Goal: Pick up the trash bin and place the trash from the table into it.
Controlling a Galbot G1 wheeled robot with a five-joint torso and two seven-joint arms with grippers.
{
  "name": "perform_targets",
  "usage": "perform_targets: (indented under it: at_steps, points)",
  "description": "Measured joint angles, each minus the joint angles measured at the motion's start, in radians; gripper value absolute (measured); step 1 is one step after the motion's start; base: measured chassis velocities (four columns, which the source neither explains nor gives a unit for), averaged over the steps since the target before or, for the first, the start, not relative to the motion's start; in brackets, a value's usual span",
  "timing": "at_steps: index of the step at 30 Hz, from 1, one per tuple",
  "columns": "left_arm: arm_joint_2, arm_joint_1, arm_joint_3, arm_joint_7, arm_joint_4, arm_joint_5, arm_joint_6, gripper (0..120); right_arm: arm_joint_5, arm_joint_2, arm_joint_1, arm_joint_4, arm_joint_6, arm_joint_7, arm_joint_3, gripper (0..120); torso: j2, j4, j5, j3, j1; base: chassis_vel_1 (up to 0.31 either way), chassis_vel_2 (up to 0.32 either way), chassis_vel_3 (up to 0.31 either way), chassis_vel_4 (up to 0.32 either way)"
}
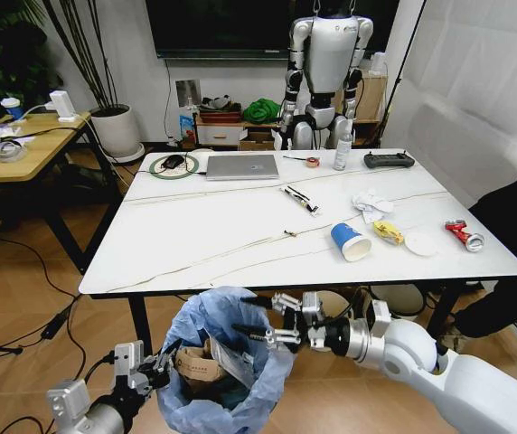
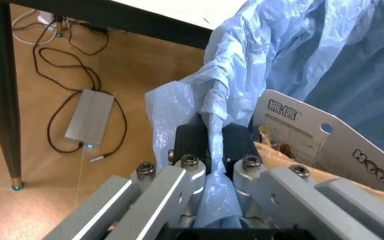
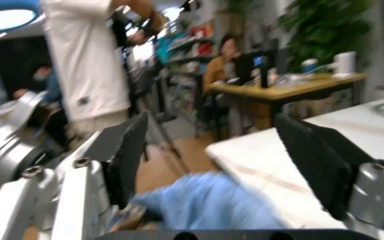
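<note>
The bin (image 1: 224, 366) is sitting at the bottom centre of the head view, below the near edge of the bench (image 1: 195, 240), with its blue bag (image 1: 206, 318) puffed up around the rim. The left gripper (image 1: 155, 371), at the lower left, is holding it: in the left wrist view its jaws are pinched tight on a fold of the bag (image 2: 209, 165) at the rim. A cardboard box (image 1: 197, 362) and a white packet (image 1: 231, 360) are already lying inside.

The right gripper (image 1: 281, 321) is hovering over the bin's mouth at the bottom centre, its jaws spread wide with nothing between them, as the right wrist view is showing.

A blue cup (image 1: 350, 241), a tissue (image 1: 371, 203), a yellow wrapper (image 1: 387, 232), a white lid (image 1: 421, 242) and a red can (image 1: 465, 236) are lying at the right of the bench.

The weak point, as I judge it, is the left grip. It seems to be clamping mostly thin film, so added weight could be stretching or tearing the bag, or letting the bin sag and tip. The box is standing high, so later pieces may be catching on it and bouncing out. The can may also be rolling off the near right edge if nudged.
</note>
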Motion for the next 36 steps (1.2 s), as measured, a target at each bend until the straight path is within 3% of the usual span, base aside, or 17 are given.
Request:
perform_targets:
  at_steps: [6,10,12,14,18,20,22,32,36]
  points:
    - [-0.002,0.001,-0.004,0.002,-0.001,0.002,-0.001,0,-0.009,0.060,0.051,-0.021,-0.065,0.372,0.030,97,0.000,0.0001,0.0000,0.000,0.000,0.000,0.000,0.000,0.000]
    - [-0.001,0.003,-0.012,0.001,-0.002,-0.001,-0.001,0,-0.007,0.086,0.099,-0.044,-0.100,0.525,0.003,100,0.000,-0.0001,0.0001,0.000,0.000,0.000,0.000,0.000,0.000]
    - [-0.001,0.003,-0.015,0.001,-0.003,-0.003,-0.001,0,-0.023,0.119,0.167,-0.054,-0.125,0.694,-0.048,100,0.000,-0.0001,0.0000,0.000,0.000,0.000,0.000,0.000,0.000]
    - [-0.003,0.001,-0.015,0.001,-0.003,-0.005,-0.001,0,-0.011,0.159,0.231,-0.070,-0.209,0.769,-0.065,100,0.000,0.0003,0.0000,0.000,0.000,0.000,0.000,0.000,0.000]
    - [-0.004,0.000,-0.015,0.000,-0.003,-0.006,-0.001,0,0.001,0.199,0.283,-0.101,-0.326,0.775,-0.060,100,0.000,0.0005,-0.0003,0.000,0.000,0.000,0.000,0.000,0.000]
    - [-0.004,0.000,-0.019,0.000,-0.003,-0.010,-0.002,0,0.035,0.237,0.322,-0.140,-0.482,0.773,-0.045,100,0.000,0.0004,-0.0002,0.000,0.000,0.000,0.000,0.000,0.000]
    - [-0.005,-0.001,-0.022,0.000,-0.003,-0.013,-0.002,0,0.043,0.263,0.335,-0.164,-0.565,0.774,-0.029,100,0.000,0.0001,-0.0002,0.000,0.000,0.000,0.000,0.000,0.000]
    - [-0.006,-0.009,-0.023,0.000,0.006,-0.017,-0.004,0,-0.015,0.325,0.356,-0.318,-0.639,0.752,-0.024,100,0.000,0.0001,-0.0002,0.000,0.000,0.000,0.000,0.000,0.000]
    - [-0.004,-0.009,-0.030,-0.001,0.007,-0.020,-0.004,0,-0.068,0.340,0.362,-0.426,-0.651,0.661,0.011,100,0.000,0.0000,-0.0001,0.000,0.000,0.000,0.000,0.000,0.000]
